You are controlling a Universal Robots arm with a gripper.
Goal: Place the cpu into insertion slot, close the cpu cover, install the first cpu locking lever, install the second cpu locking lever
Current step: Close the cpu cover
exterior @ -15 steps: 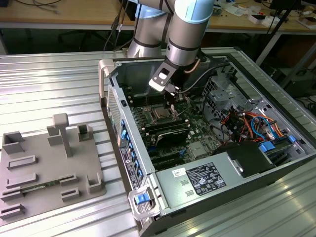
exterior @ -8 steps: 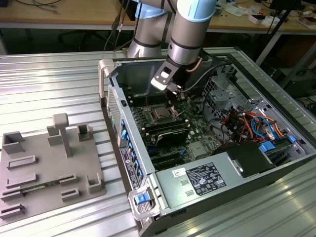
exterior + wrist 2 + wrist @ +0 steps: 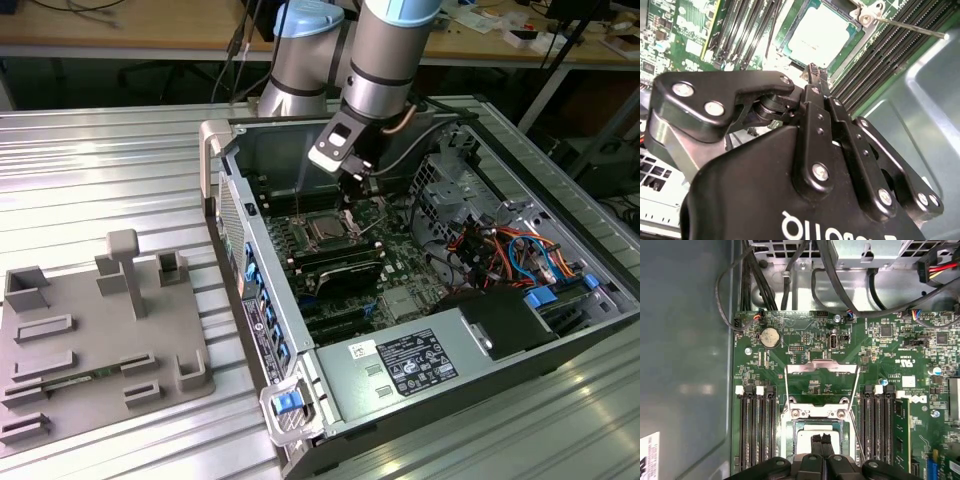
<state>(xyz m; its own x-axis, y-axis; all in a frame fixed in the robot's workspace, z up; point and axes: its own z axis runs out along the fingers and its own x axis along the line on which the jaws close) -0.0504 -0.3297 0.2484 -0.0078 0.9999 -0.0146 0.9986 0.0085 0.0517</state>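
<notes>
Exterior view: gripper (image 3: pixel 352 192) hangs inside the open case (image 3: pixel 280 150) on the ribbed metal worktop (image 3: pixel 100 170), just above the cpu (image 3: pixel 325 229).

Second wrist view: black fingers (image 3: pixel 816 92) pressed together, gripping nothing. Flat silver-grey cpu lies just beyond the tips. Thin steel lever (image 3: pixel 905 26) is unlatched.

First wrist view: cpu sits in the slot (image 3: pixel 789 432). Thin frame cover (image 3: pixel 821 367) stands open.

Judgement: cover step in hand; it calls for a push on the free edge.

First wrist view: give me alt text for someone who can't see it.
The shut tool hangs over the cpu lying in the insertion slot. The cpu cover stands open, and black memory slots flank it on the green motherboard.
</notes>
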